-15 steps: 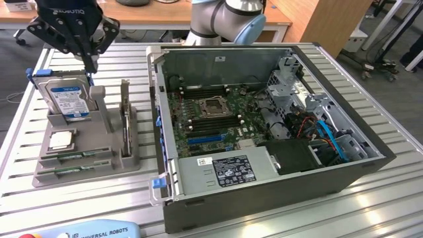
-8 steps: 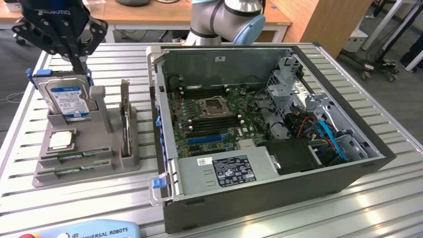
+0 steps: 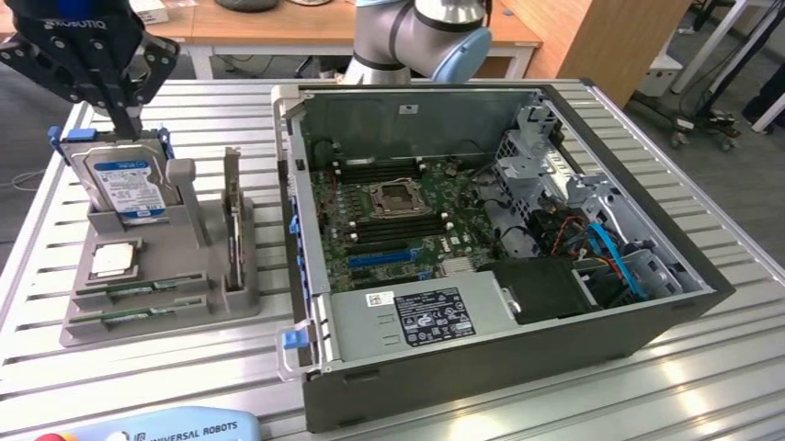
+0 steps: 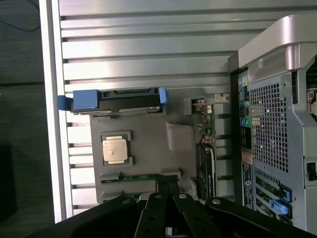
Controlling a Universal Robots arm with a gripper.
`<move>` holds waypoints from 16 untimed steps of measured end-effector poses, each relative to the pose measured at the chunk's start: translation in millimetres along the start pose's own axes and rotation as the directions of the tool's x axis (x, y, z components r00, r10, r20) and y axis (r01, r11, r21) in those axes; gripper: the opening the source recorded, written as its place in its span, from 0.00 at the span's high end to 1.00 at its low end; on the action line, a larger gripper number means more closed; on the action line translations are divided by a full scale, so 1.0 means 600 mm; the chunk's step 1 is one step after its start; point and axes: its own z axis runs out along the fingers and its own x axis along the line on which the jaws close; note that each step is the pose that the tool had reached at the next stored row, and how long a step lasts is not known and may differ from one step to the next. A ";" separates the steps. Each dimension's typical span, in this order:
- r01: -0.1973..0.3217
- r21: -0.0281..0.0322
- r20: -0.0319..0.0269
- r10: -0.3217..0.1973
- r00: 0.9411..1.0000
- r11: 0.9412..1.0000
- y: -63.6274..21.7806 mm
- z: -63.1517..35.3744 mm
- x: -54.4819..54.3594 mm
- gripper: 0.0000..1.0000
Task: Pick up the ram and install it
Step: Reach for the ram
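Observation:
The ram (image 3: 142, 290) is a thin green stick lying in a slot at the near end of the grey holder (image 3: 172, 308); a second like stick (image 3: 135, 315) lies in the slot beside it. In the wrist view the ram (image 4: 136, 177) shows as a green strip just beside the fingertips. My gripper (image 3: 127, 127) hangs above the holder's far end, over the hard drive (image 3: 123, 184), on the exterior view's left. The gripper (image 4: 167, 182) is shut, its black fingers pressed together with nothing between them.
The holder also carries a square silver processor (image 3: 113, 260) and an upright dark card (image 3: 231, 211). The open computer case (image 3: 687, 276) fills the table's middle, with its motherboard (image 3: 392, 216) exposed. A teach pendant (image 3: 160, 427) lies at the near edge.

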 end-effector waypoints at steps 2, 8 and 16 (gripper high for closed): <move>0.000 0.000 -0.002 0.000 1.000 1.000 -0.001 0.001 0.007 0.90; 0.000 0.001 -0.007 0.000 1.000 1.000 -0.002 0.002 0.027 0.90; 0.000 0.001 -0.008 0.000 1.000 1.000 -0.003 0.003 0.035 0.90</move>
